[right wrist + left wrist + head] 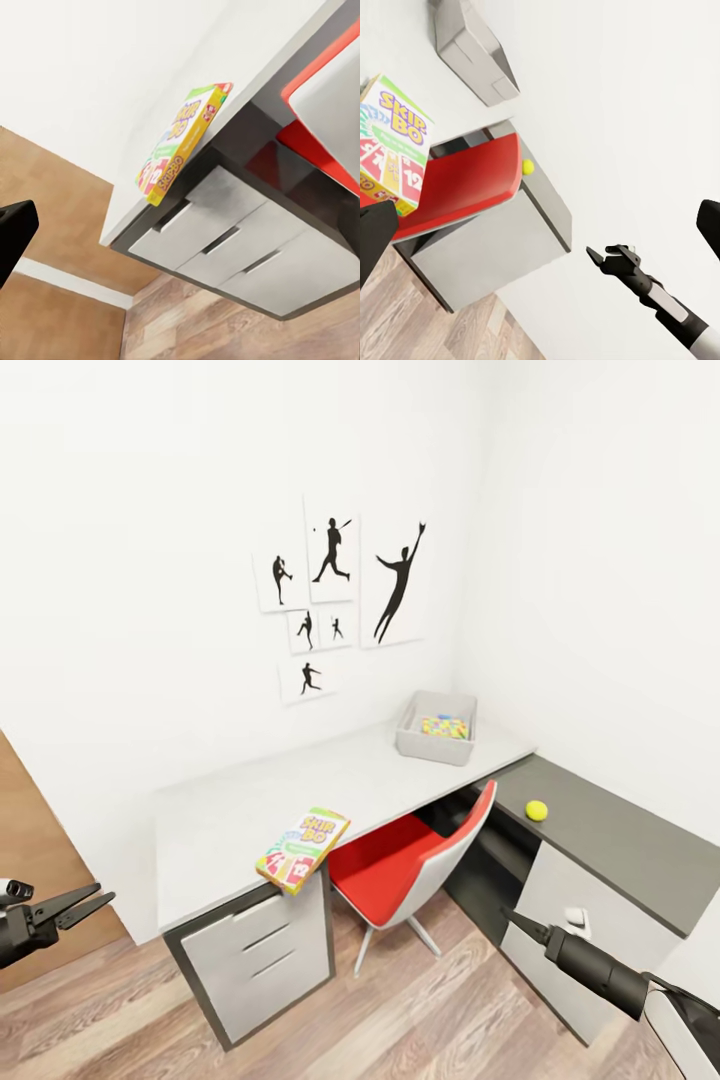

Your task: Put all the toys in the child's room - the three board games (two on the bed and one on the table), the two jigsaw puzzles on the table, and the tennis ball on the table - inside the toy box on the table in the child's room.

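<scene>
Partly done, by the look of it: a jigsaw puzzle [445,727] already lies in the grey toy box [436,746], frame centre-right. Skip-Bo board game [302,848] sits at the white table's [230,815] front edge, overhanging the drawers [262,952]; tennis ball [537,810] rests on the dark grey cabinet [620,840] at right. Other toys unseen. Left gripper [88,904], lower left, wide open, empty; right gripper [512,916], lower right, can't tell its state. Red chair [415,865], wood floor, silhouette posters [335,585] upper centre.
</scene>
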You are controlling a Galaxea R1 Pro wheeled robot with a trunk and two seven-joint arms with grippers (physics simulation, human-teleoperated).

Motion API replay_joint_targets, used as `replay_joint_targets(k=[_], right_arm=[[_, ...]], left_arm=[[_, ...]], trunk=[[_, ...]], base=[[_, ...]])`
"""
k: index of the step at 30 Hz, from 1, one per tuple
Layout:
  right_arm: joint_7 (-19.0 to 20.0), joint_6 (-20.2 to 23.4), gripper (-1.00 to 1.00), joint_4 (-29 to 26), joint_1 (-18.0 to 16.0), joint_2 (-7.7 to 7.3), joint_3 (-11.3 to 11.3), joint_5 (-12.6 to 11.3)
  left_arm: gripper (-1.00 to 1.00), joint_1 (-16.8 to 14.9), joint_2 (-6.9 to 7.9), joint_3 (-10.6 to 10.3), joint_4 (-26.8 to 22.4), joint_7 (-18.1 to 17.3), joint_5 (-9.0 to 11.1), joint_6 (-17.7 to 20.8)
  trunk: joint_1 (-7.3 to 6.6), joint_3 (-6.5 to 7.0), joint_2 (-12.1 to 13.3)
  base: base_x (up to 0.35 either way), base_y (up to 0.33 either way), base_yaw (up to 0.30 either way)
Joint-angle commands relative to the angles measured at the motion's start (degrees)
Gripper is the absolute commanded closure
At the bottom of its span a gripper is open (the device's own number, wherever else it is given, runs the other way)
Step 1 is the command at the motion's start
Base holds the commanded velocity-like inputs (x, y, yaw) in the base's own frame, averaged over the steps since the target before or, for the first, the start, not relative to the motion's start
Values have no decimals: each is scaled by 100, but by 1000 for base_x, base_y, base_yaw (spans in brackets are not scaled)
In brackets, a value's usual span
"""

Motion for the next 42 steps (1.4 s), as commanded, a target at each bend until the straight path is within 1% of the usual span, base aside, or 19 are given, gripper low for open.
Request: replay_joint_targets(k=[1, 9, 24, 33, 42], right_arm=[[4, 47, -100, 0, -3, -2, 0, -40], [4, 47, -100, 0, -3, -5, -5, -43], [8, 47, -100, 0, -3, -7, -9, -47], [10, 47, -100, 0, -4, -7, -9, -48], [5, 52, -100, 3, -5, -3, -9, -52]], left_arm=[[-100, -4, -1, 1, 0, -24, -7, 60], [-100, -4, -6, -3, -1, -24, -7, 59], [-100, -4, -21, -18, -11, -24, -7, 59], [-100, -4, -25, -30, -22, -24, -7, 59], [-100, -4, -29, -34, -27, -24, -7, 52]], trunk=[[1, 0, -8], [1, 74, -8], [1, 214, -8], [1, 299, -8], [1, 384, -8]], base=[[-87, 0, 64], [-114, 0, 64], [-23, -9, 40], [-83, -132, 3], [-15, -232, 0]])
